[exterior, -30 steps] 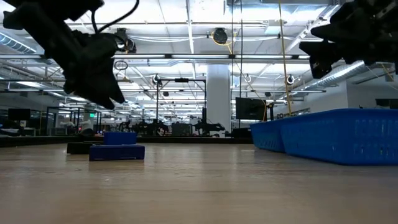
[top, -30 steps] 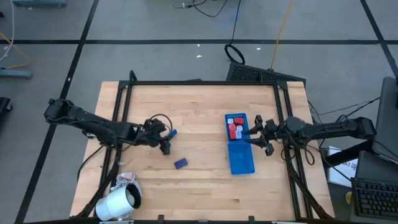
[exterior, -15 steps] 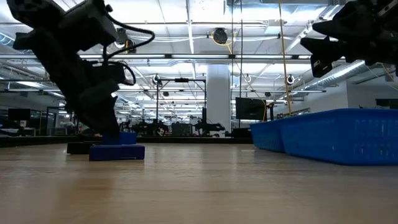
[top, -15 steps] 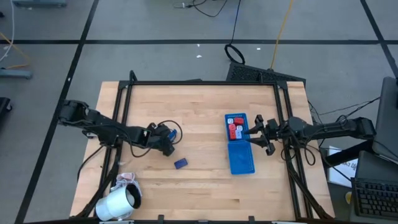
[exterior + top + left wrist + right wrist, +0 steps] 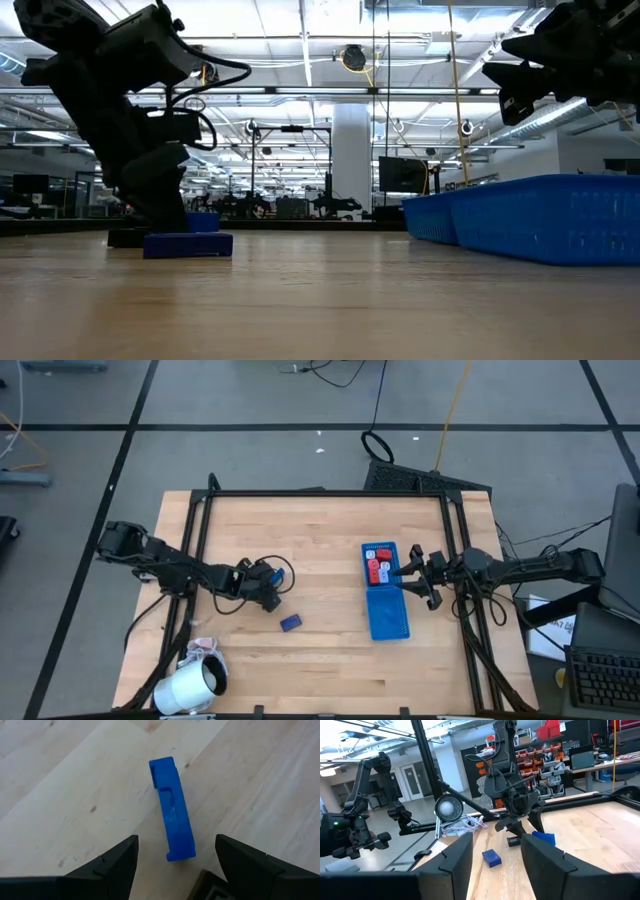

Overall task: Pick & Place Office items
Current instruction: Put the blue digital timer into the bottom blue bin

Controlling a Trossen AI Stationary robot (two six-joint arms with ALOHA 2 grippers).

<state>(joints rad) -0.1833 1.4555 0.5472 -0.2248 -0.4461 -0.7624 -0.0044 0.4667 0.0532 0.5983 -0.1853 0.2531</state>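
A bright blue block (image 5: 172,810) lies flat on the wooden table, and my left gripper (image 5: 176,840) hangs low over its near end, open, one finger on either side. A small black piece (image 5: 514,840) sits right under that gripper. A dark blue block (image 5: 291,623) lies alone nearer the table's front; the low view shows the dark blue block (image 5: 188,244) beside my left gripper (image 5: 160,205). My right gripper (image 5: 405,573) waits open above the blue tray (image 5: 388,615), whose far end holds red and white pieces (image 5: 376,567).
A big white roll (image 5: 190,688) lies at the near left corner with a tangle of cord beside it. A black frame (image 5: 200,540) runs along the table's left, far and right edges. Bare wood lies between the blocks and the tray.
My left gripper has come down toward the table and slightly toward the right edge, and now stands low over the bright blue block. Its finger gap looks unchanged. The blocks have not moved.
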